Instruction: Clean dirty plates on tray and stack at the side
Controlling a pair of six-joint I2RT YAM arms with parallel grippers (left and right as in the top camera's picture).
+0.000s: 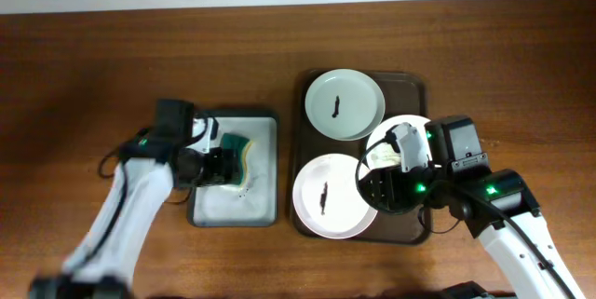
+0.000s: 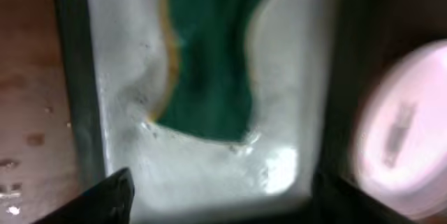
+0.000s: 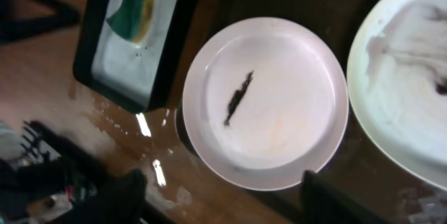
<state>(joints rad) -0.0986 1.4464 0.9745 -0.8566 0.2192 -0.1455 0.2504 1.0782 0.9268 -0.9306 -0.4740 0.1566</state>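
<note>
3 round white plates (image 3: 265, 102) are lying on the big dark brown tray with the raised rim (image 1: 417, 82). The far plate (image 1: 345, 103) and the near plate (image 1: 328, 198) are each showing a dark smear. The third plate (image 1: 414, 124) is hiding partly under the right gripper (image 1: 384, 187), whose fingers are standing wide apart, holding nothing. The left gripper (image 1: 225, 165) is hanging over the green and yellow sponge (image 1: 237, 145) in the small grey tray (image 1: 265, 206), its fingers also spread wide and empty

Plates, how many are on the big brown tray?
3 plates on the tray: one far, one near left, one right, partly under the right arm.
</note>
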